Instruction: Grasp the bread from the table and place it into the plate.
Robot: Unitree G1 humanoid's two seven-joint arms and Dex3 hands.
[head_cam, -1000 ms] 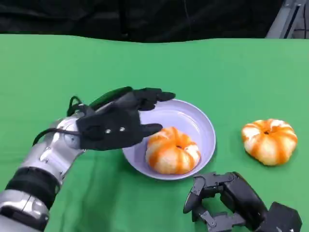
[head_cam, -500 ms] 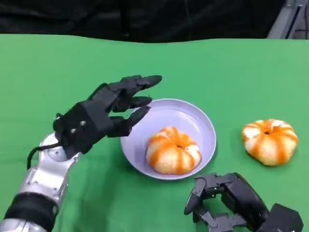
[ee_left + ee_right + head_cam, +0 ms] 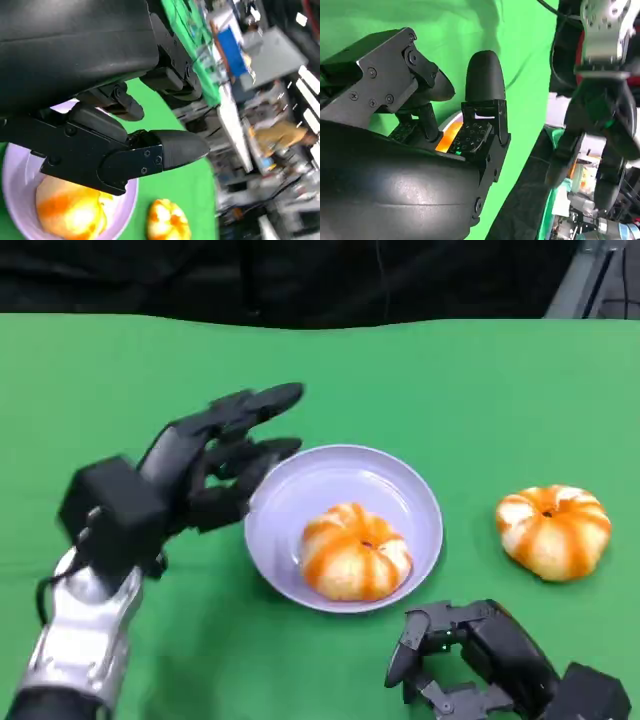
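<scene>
Back from the lavender round plate (image 3: 278,502) came my left hand (image 3: 190,480), fingers (image 3: 262,398) wide, holding nothing. Right hand (image 3: 470,655) rests curled, empty, near the counter's front edge. One orange-striped soft bread bun (image 3: 355,551) lies plated; the other (image 3: 553,530) looks light, squashy: cup its sides gently.

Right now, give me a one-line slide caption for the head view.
Left hand open beside the plate holding one bread; second bread on the table.

A green table (image 3: 480,380) stands before a black backdrop (image 3: 300,280).
</scene>
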